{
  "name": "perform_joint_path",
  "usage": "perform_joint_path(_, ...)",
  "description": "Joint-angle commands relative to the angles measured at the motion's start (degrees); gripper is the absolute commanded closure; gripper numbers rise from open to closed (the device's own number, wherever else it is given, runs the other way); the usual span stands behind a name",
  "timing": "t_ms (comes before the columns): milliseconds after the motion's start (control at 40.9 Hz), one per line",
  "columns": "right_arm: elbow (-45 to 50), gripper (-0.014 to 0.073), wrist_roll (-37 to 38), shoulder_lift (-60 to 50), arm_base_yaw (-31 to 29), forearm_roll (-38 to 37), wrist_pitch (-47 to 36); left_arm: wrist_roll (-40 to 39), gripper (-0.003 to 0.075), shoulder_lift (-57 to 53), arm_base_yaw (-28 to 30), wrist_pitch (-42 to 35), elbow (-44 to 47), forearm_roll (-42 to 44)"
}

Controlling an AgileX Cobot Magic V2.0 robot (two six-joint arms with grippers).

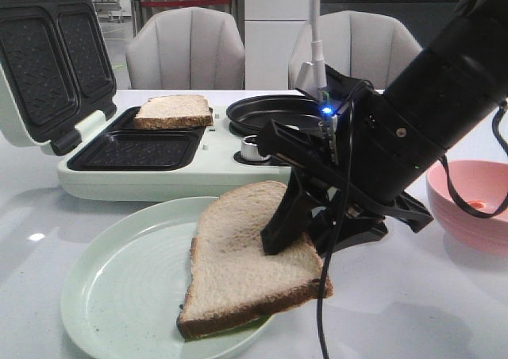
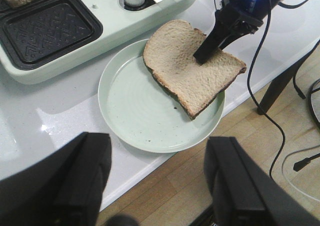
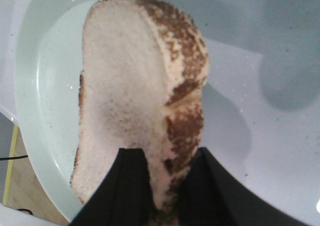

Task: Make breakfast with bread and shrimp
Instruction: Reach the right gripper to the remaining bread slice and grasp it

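Note:
One bread slice lies tilted over the right side of a pale green plate, its right edge raised. My right gripper is shut on that edge, one finger on top and one beneath; this shows in the right wrist view and left wrist view. A second bread slice lies in the far left tray of the sandwich maker. A small orange shrimp sits in the pink bowl. My left gripper is open and empty over the table's front edge.
The sandwich maker's lid stands open at the left, its near tray bare. A silver knob and a round black pan are behind the plate. Two chairs stand behind the table. Cables hang from the right arm.

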Motion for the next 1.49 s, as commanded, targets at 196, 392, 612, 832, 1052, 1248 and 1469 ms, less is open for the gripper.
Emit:
perform_joint_path(196,-1.26,0.0558,-0.91,-3.79,-0.06,0.42,-0.45,-0.03,0.0265,0.02,-0.30,-3.75,-1.54,0.82)
perform_joint_path(392,-1.26,0.0544,-0.91,-4.77,-0.06,-0.24,-0.45,-0.03,0.0265,0.02,-0.30,-3.75,-1.54,0.82)
perform_joint_path(612,-1.26,0.0323,-0.91,-4.77,-0.06,-0.58,-0.52,-0.03,0.0265,0.02,-0.30,-3.75,-1.54,0.82)
perform_joint_path(832,-1.26,0.0495,-0.91,-4.77,-0.06,-0.91,-0.78,-0.03,0.0265,0.02,-0.30,-3.75,-1.54,0.82)
perform_joint_path(1052,-1.26,0.0468,-0.91,-4.77,-0.06,-1.76,-1.03,-0.03,0.0265,0.02,-0.30,-3.75,-1.54,0.82)
perform_joint_path(1248,-1.26,0.0321,-0.91,-4.77,-0.06,-1.88,-1.08,-0.03,0.0265,0.02,-0.30,-3.75,-1.54,0.82)
perform_joint_path(1469,-1.26,0.0295,-0.91,-4.77,-0.06,-1.94,-1.13,-0.03,0.0265,0.02,-0.30,-3.75,-1.54,0.82)
